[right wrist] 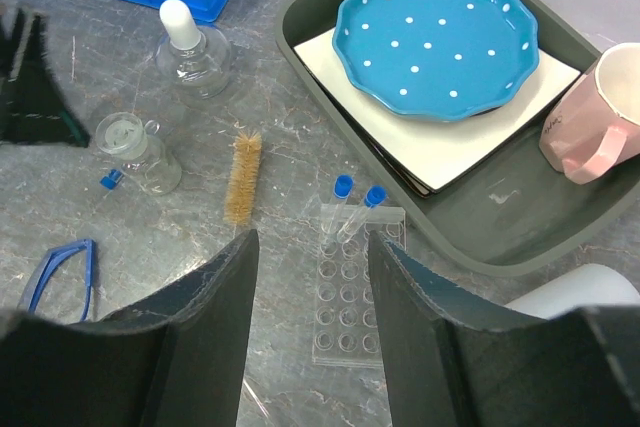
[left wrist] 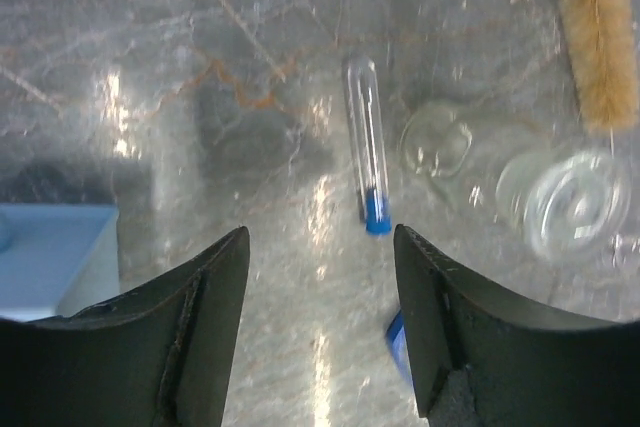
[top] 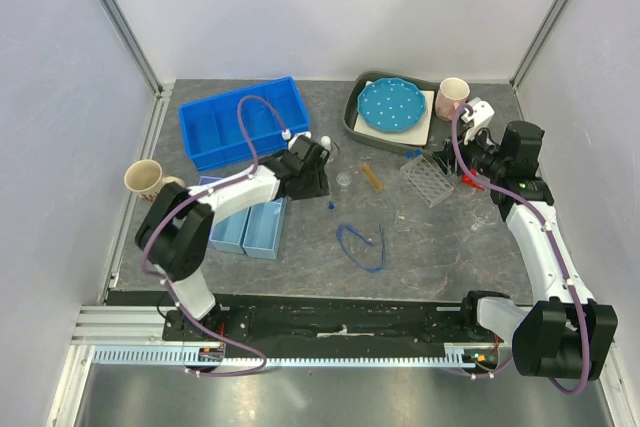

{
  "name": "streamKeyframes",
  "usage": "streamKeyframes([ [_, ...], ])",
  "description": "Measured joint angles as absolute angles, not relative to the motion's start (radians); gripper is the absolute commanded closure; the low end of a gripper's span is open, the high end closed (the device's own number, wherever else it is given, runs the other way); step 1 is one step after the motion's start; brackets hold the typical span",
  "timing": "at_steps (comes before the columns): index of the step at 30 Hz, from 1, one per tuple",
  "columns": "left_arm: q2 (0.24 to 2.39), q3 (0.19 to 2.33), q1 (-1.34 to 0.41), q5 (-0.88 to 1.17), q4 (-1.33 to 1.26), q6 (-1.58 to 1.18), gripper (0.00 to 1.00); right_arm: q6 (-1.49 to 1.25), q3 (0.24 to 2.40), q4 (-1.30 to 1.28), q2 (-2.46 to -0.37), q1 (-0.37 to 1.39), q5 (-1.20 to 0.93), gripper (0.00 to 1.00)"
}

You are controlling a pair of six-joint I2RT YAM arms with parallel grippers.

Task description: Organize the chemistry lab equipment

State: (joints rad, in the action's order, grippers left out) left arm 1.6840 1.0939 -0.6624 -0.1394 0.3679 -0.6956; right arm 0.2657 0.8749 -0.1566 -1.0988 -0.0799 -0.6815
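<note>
As the left fingers [left wrist: 200,327] hang spread and empty over the bench [left wrist: 150,47], a blue-capped tube [left wrist: 366,142] lies flat just beyond them, beside what appear to be small clear glass vessels [left wrist: 575,202], blurred here. The right fingers [right wrist: 200,337], also apart and holding nothing, hover above the clear tube rack [right wrist: 350,297], where two more capped tubes [right wrist: 345,187] sit, near the amber brush [right wrist: 243,177].
</note>
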Motion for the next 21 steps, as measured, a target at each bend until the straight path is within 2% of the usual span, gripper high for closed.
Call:
streamKeyframes([
  [12,1.959,1.405,-0.662,-0.262,0.520,-0.717,0.42,0.270,0.870,-0.157,-1.099,-0.085,-0.716,0.45],
  [14,1.988,1.437,-0.662,-0.263,0.536,-0.717,0.46,0.272,0.870,-0.158,-1.099,-0.085,-0.721,0.44],
  [21,2.057,1.497,-0.663,-0.273,0.571,-0.718,0.49,0.276,0.870,-0.159,-1.099,-0.085,-0.730,0.44],
])
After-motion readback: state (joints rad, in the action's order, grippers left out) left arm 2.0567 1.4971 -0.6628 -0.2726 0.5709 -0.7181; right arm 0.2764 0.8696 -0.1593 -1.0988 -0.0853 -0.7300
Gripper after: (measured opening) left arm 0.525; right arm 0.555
